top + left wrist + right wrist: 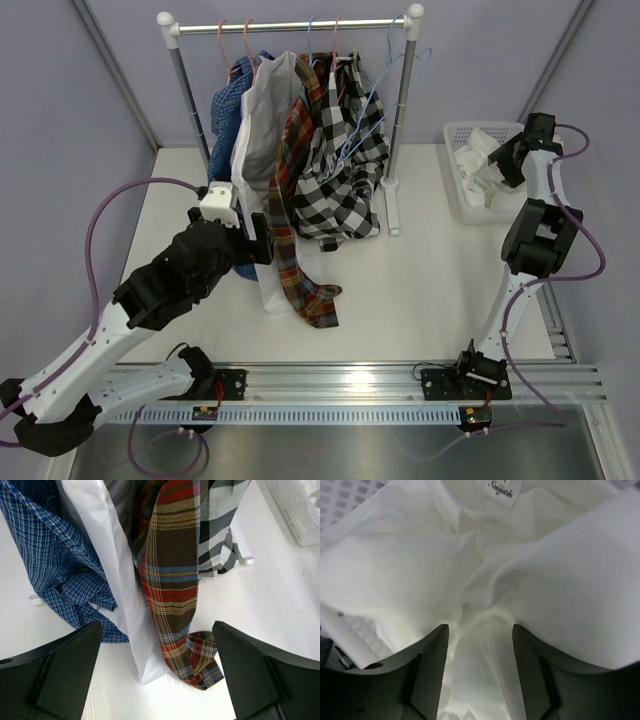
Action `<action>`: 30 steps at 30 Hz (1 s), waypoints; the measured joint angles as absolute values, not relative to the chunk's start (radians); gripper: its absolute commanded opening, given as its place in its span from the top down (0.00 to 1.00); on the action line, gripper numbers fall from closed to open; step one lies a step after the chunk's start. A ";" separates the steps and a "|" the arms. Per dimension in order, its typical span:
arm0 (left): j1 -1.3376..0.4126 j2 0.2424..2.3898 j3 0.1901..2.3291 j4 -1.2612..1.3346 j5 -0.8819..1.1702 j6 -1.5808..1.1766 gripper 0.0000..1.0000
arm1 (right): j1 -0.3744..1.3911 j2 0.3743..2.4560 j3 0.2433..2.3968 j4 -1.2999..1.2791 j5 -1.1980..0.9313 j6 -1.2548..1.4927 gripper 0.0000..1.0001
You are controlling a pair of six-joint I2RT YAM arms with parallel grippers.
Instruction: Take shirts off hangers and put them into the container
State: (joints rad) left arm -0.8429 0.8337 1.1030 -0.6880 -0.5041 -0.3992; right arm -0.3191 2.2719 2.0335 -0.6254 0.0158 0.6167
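Observation:
Four shirts hang from hangers (335, 45) on the rack: blue checked (228, 100), white (262, 130), red plaid (290, 180) and black-and-white checked (345, 170). The plaid shirt's tail (200, 660) lies on the table. My left gripper (157, 630) stands open by the middle of the hanging white shirt, holding nothing. At the right, another white shirt (410, 565) lies bunched in the container (455, 135). My right gripper (480, 630) is over it with its jaws apart and a loose fold of that fabric between them.
The rack's rail (290, 25) rests on two posts, and its foot (392, 215) reaches onto the table. An empty light blue hanger (375, 100) dangles by the right post. A metal track (350, 385) runs along the near edge.

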 measured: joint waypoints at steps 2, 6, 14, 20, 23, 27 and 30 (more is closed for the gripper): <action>-0.843 0.841 1.127 -0.688 -0.496 -0.392 0.01 | -0.317 2.197 2.018 -0.646 0.034 0.588 0.22; -0.843 0.884 1.203 -0.685 -0.465 -0.373 0.01 | -0.305 1.969 1.981 -0.654 0.059 0.512 0.03; -0.842 1.106 1.483 -0.687 -0.385 -0.277 0.01 | -0.232 1.386 1.734 -0.589 0.012 0.390 0.01; -0.804 1.327 1.785 -0.686 -0.322 -0.212 0.16 | -0.234 1.077 1.479 -0.567 -0.067 0.377 0.01; -0.772 1.431 1.922 -0.677 -0.285 -0.197 0.20 | -0.234 1.005 1.402 -0.570 -0.101 0.377 0.01; -0.722 1.555 2.035 -0.659 -0.233 -0.194 0.25 | -0.234 0.942 1.334 -0.573 -0.141 0.380 0.01; -0.698 1.642 2.078 -0.657 -0.209 -0.191 0.32 | -0.234 0.915 1.304 -0.567 -0.181 0.390 0.01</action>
